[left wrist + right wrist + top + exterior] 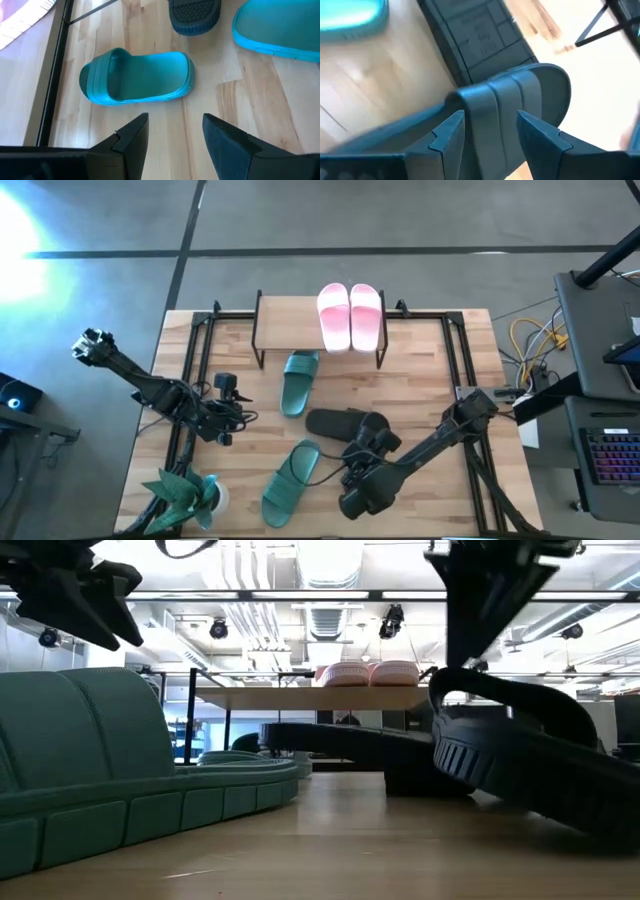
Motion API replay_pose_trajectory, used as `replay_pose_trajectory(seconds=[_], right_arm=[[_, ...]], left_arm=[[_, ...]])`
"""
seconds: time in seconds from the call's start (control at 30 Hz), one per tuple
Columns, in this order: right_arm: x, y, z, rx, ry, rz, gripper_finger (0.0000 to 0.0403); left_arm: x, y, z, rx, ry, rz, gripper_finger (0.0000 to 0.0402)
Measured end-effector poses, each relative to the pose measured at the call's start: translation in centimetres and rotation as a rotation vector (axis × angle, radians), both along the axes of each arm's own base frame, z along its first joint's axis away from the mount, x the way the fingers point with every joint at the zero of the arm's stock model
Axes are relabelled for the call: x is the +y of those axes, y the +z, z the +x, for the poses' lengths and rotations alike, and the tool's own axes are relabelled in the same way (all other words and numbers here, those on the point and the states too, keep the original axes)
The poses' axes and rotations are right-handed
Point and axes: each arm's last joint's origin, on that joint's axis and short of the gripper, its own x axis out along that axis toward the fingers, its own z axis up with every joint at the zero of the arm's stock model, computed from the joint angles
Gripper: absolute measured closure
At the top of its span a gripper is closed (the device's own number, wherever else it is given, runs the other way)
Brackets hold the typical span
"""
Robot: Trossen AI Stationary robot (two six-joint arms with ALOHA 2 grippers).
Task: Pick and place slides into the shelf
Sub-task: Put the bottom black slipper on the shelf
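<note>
Two light pink slides [351, 315] sit side by side on the shelf [285, 315], toward its three o'clock end; the shelf stands at the twelve o'clock edge of the tabletop [440, 380]. One teal-green slide [299, 380] lies on the tabletop just in front of the shelf, near the centre. The other teal-green slide [289, 481] lies at about six o'clock. A black slide [335, 423] lies crosswise just past centre toward four o'clock, and a second black slide [520, 100] is under the right claw [368, 442], its strap between the claw's two fingers [447, 135]; in the low view this slide [530, 755] is tilted, one end raised off the wood. Whether the fingers actually press the strap cannot be told for certain, though they sit close on either side of it.

The left claw [238, 405] waits at nine o'clock, fingers [132, 137] parted with nothing between them, pointing toward the centre teal-green slide [137, 77]. A teal-green potted plant [188, 492] stands at seven o'clock.
</note>
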Motion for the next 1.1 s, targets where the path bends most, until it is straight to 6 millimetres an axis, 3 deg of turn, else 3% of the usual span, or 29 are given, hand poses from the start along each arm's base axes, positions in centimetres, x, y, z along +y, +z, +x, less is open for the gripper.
replay_pose_trajectory(seconds=[0.27,0.5,0.63,0.87,1.0,1.1], right_arm=[[-0.8,-2.4,-1.0,0.095,0.009,-0.066,0.0232],[-1.5,-2.3,-1.4,0.105,0.044,-0.118,0.0235],[-1.9,-1.9,-1.5,0.100,0.040,-0.120,0.0271],[-2.5,-1.3,-1.0,0.129,0.073,-0.116,0.0383],[-2.6,-0.2,-0.2,0.103,0.096,-0.104,0.0389],[-2.5,2.3,0.4,0.003,0.138,-0.127,0.0390]], left_arm=[[-0.2,-0.1,0.3,-0.004,0.001,-0.003,0.0229],[-0.2,-0.1,0.3,-0.007,0.001,-0.005,0.0229],[-0.3,-0.1,0.5,-0.011,0.001,-0.007,0.0229],[-0.5,-0.6,0.9,0.013,0.002,0.008,0.0229],[-0.7,-0.7,1.1,0.022,0.002,0.013,0.0229],[-0.7,-0.3,1.1,0.012,0.003,0.006,0.0229]])
